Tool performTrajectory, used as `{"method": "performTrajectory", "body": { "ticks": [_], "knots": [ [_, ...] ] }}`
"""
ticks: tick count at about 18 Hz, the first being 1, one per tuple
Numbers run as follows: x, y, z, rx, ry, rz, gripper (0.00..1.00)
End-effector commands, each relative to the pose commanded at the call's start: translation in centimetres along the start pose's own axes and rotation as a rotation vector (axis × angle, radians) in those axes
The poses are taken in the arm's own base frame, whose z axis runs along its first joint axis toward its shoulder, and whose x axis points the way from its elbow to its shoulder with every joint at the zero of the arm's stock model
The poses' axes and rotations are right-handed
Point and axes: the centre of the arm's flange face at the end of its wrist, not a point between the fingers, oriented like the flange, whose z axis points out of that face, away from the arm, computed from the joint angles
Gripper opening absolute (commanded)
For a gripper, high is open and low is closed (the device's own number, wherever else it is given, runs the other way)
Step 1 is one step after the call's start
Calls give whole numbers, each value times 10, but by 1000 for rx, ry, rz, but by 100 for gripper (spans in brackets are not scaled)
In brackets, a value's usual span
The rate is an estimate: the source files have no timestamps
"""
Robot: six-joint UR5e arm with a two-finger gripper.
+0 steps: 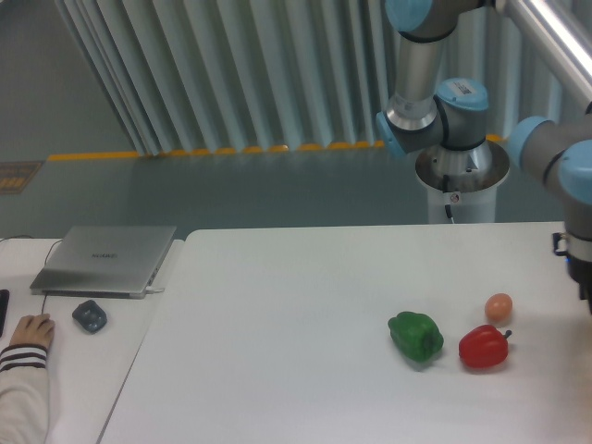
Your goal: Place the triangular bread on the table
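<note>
The triangular bread does not show anywhere in this view; it is hidden or out of frame. The large white table fills the lower part of the view. My arm comes down at the far right edge, and only the dark upper part of the gripper shows there, above the table's right side. Its fingers are cut off by the frame edge, so I cannot tell whether they are open, shut or holding anything.
A green pepper, a red pepper and a small round orange-tan ball lie at the table's right. On the narrower desk at the left are a grey laptop, a mouse and a person's hand.
</note>
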Motion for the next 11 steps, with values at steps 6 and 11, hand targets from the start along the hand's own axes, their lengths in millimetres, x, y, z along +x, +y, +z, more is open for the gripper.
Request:
{"method": "performTrajectory", "body": {
  "ticks": [6,11],
  "knots": [
    [-12,9,21,27,-44,-132,100],
    [-18,24,38,25,-39,-235,100]
  ]
}}
